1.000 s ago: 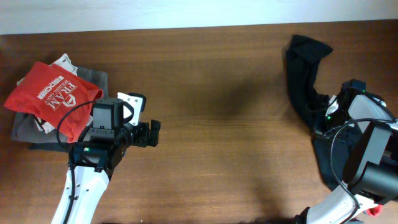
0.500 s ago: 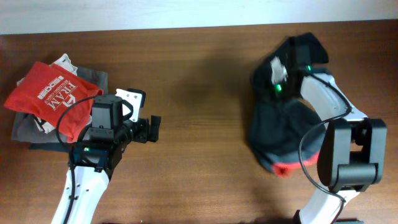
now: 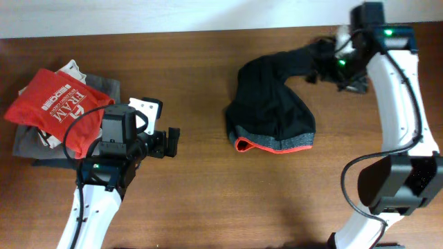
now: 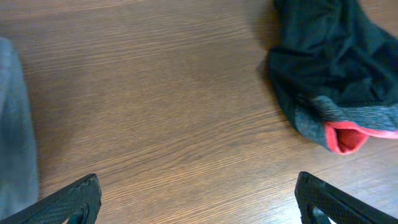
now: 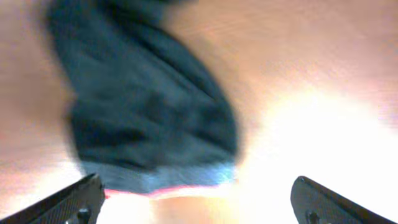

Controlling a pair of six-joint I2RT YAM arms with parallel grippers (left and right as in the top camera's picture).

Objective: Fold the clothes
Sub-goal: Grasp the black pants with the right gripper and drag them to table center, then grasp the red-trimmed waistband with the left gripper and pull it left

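Brown wood-grain table, pale wall behind; leggings lie bunched; left gripper well left of them, right gripper at their far-right end; both jaws wide, empty.

The overhead camera hangs above the wooden surface and looks straight down from well up, taking in both arms and the full width of the boards. The left wrist camera sits low and close over the surface, facing forward and down toward the right side. Its own left pincer shows only as two dark tips in the bottom corners. The right wrist camera is higher, near the far right corner, and looks down past the right pincer; its picture is blurred. All three views share the black leggings, and the left wrist view catches only the waistband end.
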